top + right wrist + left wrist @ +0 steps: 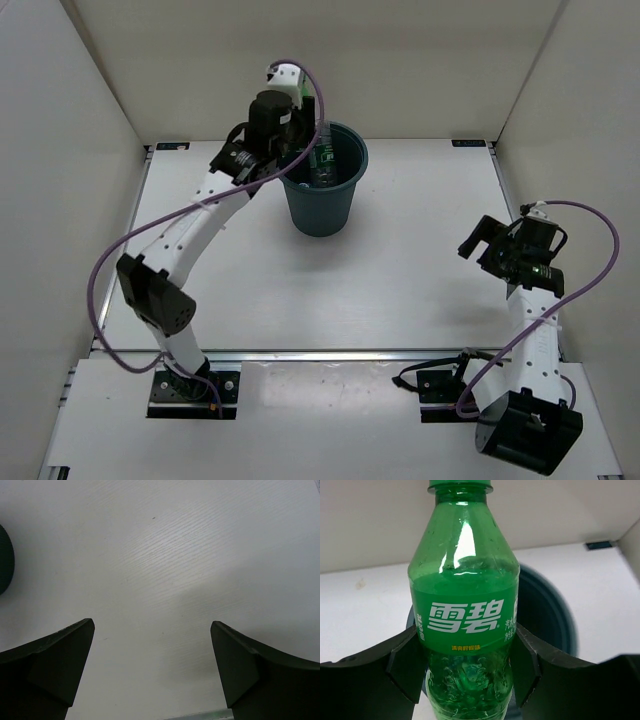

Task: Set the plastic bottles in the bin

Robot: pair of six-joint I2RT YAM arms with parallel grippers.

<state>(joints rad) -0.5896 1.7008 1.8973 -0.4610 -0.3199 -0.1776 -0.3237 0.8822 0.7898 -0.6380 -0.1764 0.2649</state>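
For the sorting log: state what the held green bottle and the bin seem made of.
The green bottle looks like thin translucent green plastic with a glossy finish: light glints on its shoulder and the inside shows through. The bin is probably opaque dark teal moulded plastic, smooth with a slight sheen, but it is too far away to be sure.

— Where is the bin (320, 212)?
— I have it standing on the table (400, 290), towards the far edge, a little left of centre.
— And your left gripper (467, 662)?
— Over the bin's left rim. The bottle (465, 615) stands upright between its jaws, touching both, cap up. On my left wrist camera the bin's mouth lies just behind and below the bottle.
— The right side?
— My right gripper (478, 243) hangs over the right part of the table, well apart from the bin and nearer to me than it. Its jaws stand wide of each other, with table showing between them.
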